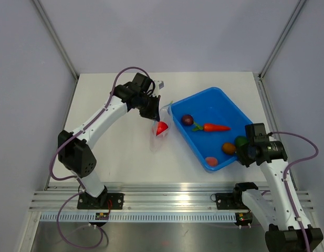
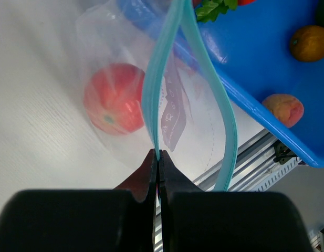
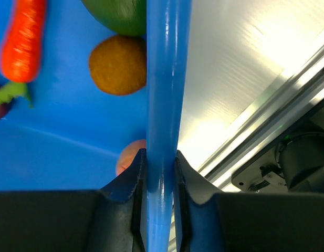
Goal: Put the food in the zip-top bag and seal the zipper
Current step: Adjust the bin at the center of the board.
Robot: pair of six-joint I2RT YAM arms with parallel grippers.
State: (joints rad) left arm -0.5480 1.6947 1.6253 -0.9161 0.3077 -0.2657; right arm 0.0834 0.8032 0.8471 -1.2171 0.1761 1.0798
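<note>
Mid-loading: my left gripper (image 2: 157, 157) pinches one zipper (image 2: 154, 94) lip, holding the zip-top bag (image 1: 155, 143) with red food (image 2: 113, 105) inside at nine o'clock of the tray (image 1: 217, 105), whose rim my right gripper (image 3: 162, 163) clamps; carrot (image 1: 216, 127) next, I reckon.

Zip-top bag (image 1: 157, 139): clear, crinkled, just left of the blue tray (image 1: 214, 102), with one red round (image 1: 162, 127) inside. Zipper (image 2: 151, 89): teal, unsealed, its two strips parted. Inside the tray lie an orange carrot (image 1: 217, 127), purple round (image 1: 187, 120), brown round (image 1: 229, 148), green round (image 1: 240, 140) and pink round (image 1: 211, 161).
</note>
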